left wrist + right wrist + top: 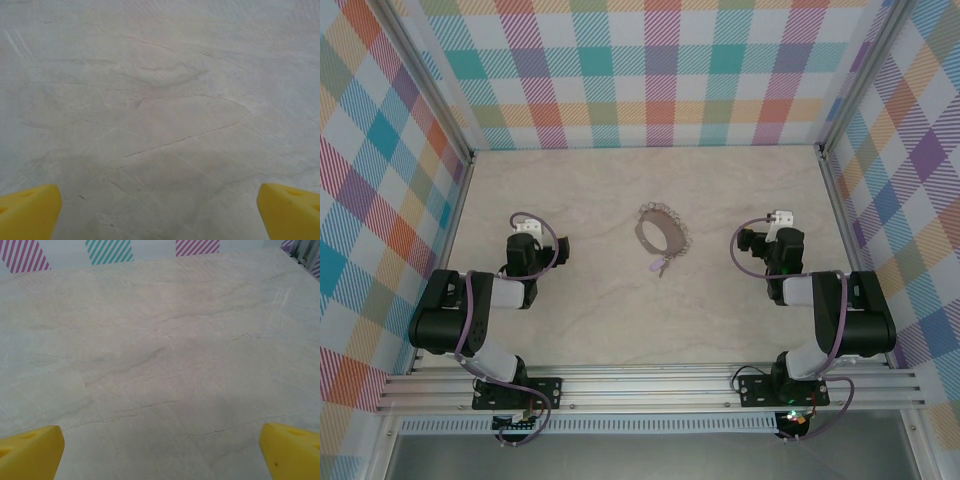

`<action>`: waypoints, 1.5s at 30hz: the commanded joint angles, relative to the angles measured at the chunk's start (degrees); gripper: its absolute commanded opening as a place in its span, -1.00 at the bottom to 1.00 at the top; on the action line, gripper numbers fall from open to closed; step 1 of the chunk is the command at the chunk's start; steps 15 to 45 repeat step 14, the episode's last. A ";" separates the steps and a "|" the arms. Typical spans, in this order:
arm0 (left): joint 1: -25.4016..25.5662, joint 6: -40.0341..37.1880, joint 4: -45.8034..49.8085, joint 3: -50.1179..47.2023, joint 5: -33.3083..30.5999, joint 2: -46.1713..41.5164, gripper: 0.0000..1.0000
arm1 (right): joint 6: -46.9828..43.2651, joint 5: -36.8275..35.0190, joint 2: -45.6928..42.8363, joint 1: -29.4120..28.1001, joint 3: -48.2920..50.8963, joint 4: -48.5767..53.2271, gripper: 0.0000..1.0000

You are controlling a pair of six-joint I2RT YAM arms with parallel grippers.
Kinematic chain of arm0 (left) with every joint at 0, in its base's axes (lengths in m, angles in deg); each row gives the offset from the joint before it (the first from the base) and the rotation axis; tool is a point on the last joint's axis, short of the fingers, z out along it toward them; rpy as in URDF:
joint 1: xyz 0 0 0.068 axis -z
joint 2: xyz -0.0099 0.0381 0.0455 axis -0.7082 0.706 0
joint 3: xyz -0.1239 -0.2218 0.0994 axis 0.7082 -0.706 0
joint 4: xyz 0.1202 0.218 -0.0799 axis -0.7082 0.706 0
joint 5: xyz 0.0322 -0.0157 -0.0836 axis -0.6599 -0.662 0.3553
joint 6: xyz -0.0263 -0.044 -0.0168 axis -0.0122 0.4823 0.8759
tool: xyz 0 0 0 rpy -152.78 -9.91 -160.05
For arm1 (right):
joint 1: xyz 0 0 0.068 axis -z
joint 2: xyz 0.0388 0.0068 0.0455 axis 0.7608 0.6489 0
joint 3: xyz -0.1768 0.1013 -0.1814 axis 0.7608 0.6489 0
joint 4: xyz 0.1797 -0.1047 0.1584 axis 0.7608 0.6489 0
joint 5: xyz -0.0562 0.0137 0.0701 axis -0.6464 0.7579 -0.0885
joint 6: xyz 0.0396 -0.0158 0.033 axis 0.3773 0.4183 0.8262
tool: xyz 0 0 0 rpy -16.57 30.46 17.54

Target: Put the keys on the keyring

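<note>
We are looking at the left gripper (525, 226) and the right gripper (780, 218). Both are standing with their jaws spread wide apart, gripping nothing. In the wrist views the left fingertips (27, 210) and the right fingertips (30, 447) are showing as blunt, matte yellow wedges at the lower corners, hovering over bare table (580, 300). That surface is smooth and pale beige, marbled with thin dark veins.

Moving outward, the keyring (646, 235) is lying flat on the table between the two grippers and well apart from each, at roughly the same depth as their tips. It is a broad brownish-grey hoop, round, with its rim fringed by small glinting metal pieces. The key (657, 266) is lying at the hoop's near edge, on the side facing the arm bases. Its lilac head is showing as a tiny soft blot. Its long axis is seeming to slant slightly, but it is too small for us to tell which way the blade is pointing.
</note>
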 commanded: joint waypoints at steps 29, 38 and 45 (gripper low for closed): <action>-0.32 0.31 -1.73 0.73 0.19 -0.50 1.00 | -0.25 1.13 -0.15 0.01 0.53 -1.93 0.99; -0.32 0.31 -1.73 0.73 0.19 -0.50 1.00 | -0.25 1.13 -0.15 0.01 0.53 -1.93 0.99; -0.32 0.31 -1.73 0.73 0.19 -0.50 1.00 | -0.25 1.13 -0.15 0.01 0.53 -1.93 0.99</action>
